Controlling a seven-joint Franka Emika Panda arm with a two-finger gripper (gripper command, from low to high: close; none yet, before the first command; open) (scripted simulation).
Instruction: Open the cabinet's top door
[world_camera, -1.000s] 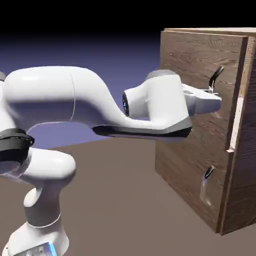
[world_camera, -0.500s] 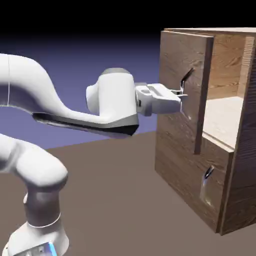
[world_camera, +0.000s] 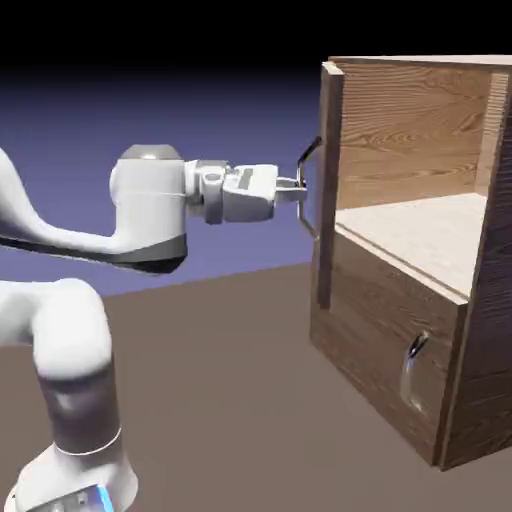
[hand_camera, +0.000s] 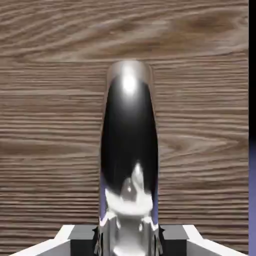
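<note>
The dark wood-grain cabinet (world_camera: 488, 300) stands at the exterior view's right. Its top door (world_camera: 328, 230) is swung far out and shows almost edge-on, baring the paler wood inside (world_camera: 420, 225). My gripper (world_camera: 298, 190) reaches level from the left and is shut on the door's curved silver handle (world_camera: 311, 152). In the hand view the shiny handle (hand_camera: 129, 135) fills the middle, running up from between my fingertips (hand_camera: 75, 239), with my gripper (hand_camera: 129, 236) closed around it. The door's wood grain (hand_camera: 50, 125) lies behind it.
Below the opening sits the shorter lower panel (world_camera: 370, 330), shut, with its small metal handle (world_camera: 414, 352). My white arm (world_camera: 150, 215) stretches across the left half of the exterior view. The brown table (world_camera: 230, 400) runs beneath.
The top door has swung from nearly shut to wide open. My gripper has drawn back to the left with the handle in it, and the cabinet's inside has come into sight.
</note>
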